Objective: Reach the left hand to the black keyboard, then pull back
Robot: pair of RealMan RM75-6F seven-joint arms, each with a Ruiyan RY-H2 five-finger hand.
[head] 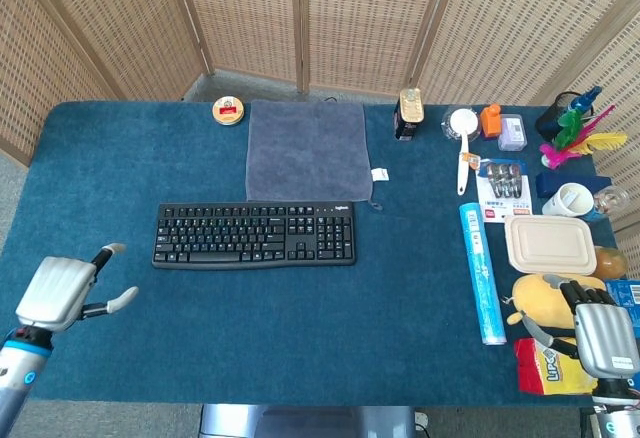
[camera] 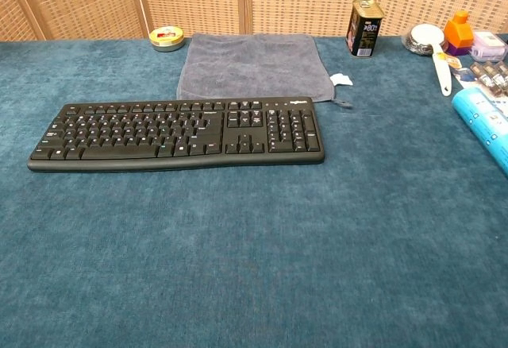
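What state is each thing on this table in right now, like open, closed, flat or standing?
Left hand: open, holding nothing, short of the keyboard.
Right hand: fingers apart, holding nothing.
Black keyboard: flat, untouched.
Grey towel: spread flat behind the keyboard.
Tin can: upright.
Beige lunch box: lid on.
Blue tube: lying on its side.
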